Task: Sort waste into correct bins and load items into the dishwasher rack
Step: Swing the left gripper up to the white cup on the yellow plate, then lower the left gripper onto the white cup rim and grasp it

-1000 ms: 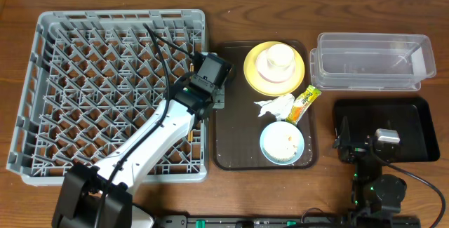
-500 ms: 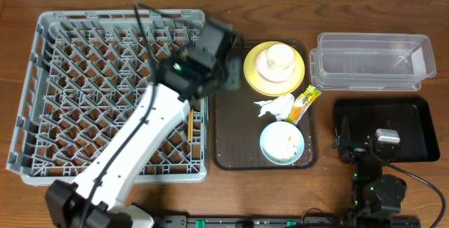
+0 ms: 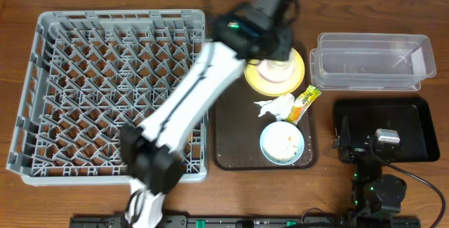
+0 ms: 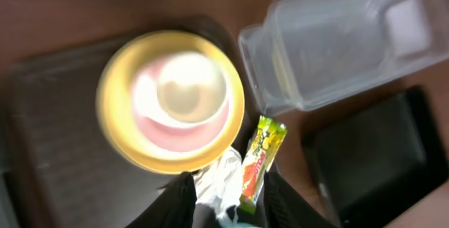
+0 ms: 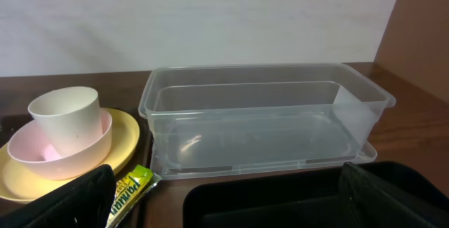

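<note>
My left gripper (image 4: 229,201) hangs open and empty high over the yellow plate (image 4: 123,147), which carries a pinkish-white bowl (image 4: 149,112) with a white cup (image 4: 191,86) in it. Far below its fingers lie the crumpled napkin (image 4: 222,180) and the snack wrapper (image 4: 262,152). A light blue bowl (image 3: 282,142) holds rice scraps. The clear container (image 3: 372,61) and the black tray (image 3: 414,126) are on the right. My right gripper (image 5: 231,203) rests wide open over the black tray (image 5: 280,200). The grey rack (image 3: 98,81) fills the left.
Plate, napkin, wrapper and blue bowl all sit on a brown serving tray (image 3: 235,133) between the rack and the bins. My left arm (image 3: 203,74) stretches diagonally across the rack's right edge. The right arm's base (image 3: 379,186) stands at the table's front edge.
My left arm has swung up and to the right, from the rack's right edge to above the yellow plate. The right arm has not moved.
</note>
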